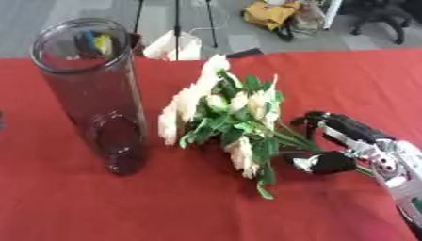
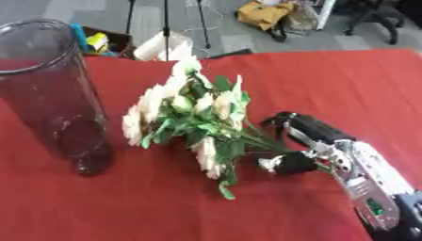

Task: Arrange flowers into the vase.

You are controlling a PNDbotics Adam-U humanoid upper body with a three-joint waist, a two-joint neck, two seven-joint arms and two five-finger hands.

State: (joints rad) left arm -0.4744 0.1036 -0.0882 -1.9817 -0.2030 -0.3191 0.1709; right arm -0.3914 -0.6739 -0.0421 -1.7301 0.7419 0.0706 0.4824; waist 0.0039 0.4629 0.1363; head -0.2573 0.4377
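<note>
Red tablecloth (image 1: pixel 206 207) covers the whole work surface. Tall clear glass vase (image 1: pixel 95 94) stands upright on the left side of the cloth, nothing inside it, glass looks dark and smoky toward the base. Bunch of cream-white flowers (image 1: pixel 223 117) with green leaves lies on its side on the cloth just right of the vase, not touching it; the blooms fan out toward the vase and the far edge, and the green stems (image 1: pixel 293 139) run down and right. Right hand (image 1: pixel 338 148) comes in from the lower right with its silver-and-black forearm along the right edge, and its fingers (image 2: pixel 301 123) and thumb (image 2: pixel 288 162) are curled around the stem end of the bunch, fingers on the far side, thumb on the near side, stems passing between them. Hand sits low at the cloth; bunch looks to be lying on the cloth, though I can't tell if the stem end is lifted at all. A loose leaf tip (image 1: pixel 263 190) hangs at the near end of the bunch, close to the cloth. Left hand shows in neither view. Beyond the far table edge: grey floor, black tripod legs (image 1: pixel 175 23), a white bag-like thing (image 1: pixel 174 46), a yellow bag (image 1: pixel 268 13), and a dark chair base (image 1: pixel 383 19) at the top right.
</note>
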